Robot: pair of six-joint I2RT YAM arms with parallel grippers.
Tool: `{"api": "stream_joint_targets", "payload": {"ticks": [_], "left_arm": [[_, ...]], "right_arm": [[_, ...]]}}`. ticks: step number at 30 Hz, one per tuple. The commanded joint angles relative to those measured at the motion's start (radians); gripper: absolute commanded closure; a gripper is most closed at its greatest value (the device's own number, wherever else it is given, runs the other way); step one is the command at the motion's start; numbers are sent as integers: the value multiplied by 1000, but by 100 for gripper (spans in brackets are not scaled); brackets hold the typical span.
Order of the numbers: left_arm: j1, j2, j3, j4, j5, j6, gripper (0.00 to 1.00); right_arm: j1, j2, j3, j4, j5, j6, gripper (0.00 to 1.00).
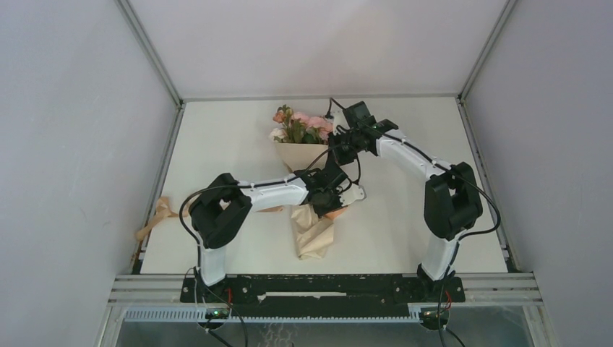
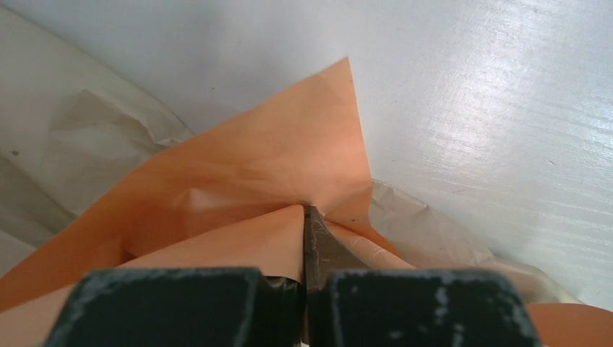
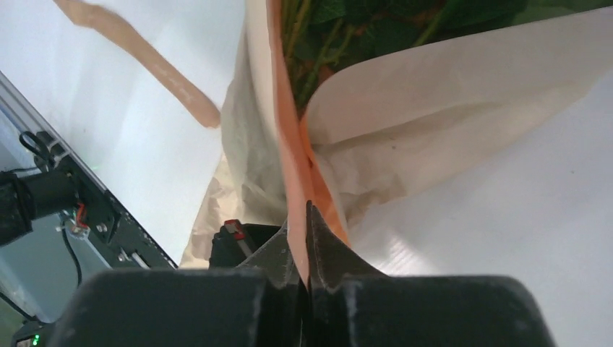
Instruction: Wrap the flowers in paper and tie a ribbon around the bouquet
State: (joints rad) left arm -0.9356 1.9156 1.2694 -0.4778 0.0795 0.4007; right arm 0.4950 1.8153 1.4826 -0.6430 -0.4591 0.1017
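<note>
Top external: flowers (image 1: 303,126) pointing far, paper (image 1: 314,238) tail near.

The left arm (image 1: 271,192) bends at its elbow and reaches out to the right. The right arm (image 1: 416,153) bends and reaches in to the left. Their tips are near each other. The left gripper (image 2: 309,217) is pinched tight on the paper (image 2: 238,166). The right gripper (image 3: 307,217) pinches its edge too.

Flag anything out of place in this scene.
The limp peach-tan fabric ribbon lies at the left edge of the white table, partly off it, its other end close to the tan kraft paper wrapped round the pink flowers. The paper's lower end looks crumpled.
</note>
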Motion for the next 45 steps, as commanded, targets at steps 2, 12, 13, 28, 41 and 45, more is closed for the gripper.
{"api": "stream_joint_targets", "payload": {"ticks": [2,12,13,28,41,45], "left_arm": [[-1,-4,-3,19,-5,23,94],[-18,-130,-2,-112,51,57,44],[-26,-147,2,-137,66,59,43],[-164,-304,120,-559,296,154,42],[-113,-206,-75,-66,-92,121,73],[-205,-141,-153,-2,-168,176,67]], "right_arm": [[-66,-49,-31,79,9,51,100],[-202,-17,-191,347,-88,137,100],[-213,-11,-204,377,-96,151,100],[-276,105,-258,514,-124,194,100],[-285,98,-296,580,-135,227,100],[-287,80,-319,608,-119,231,100]]}}
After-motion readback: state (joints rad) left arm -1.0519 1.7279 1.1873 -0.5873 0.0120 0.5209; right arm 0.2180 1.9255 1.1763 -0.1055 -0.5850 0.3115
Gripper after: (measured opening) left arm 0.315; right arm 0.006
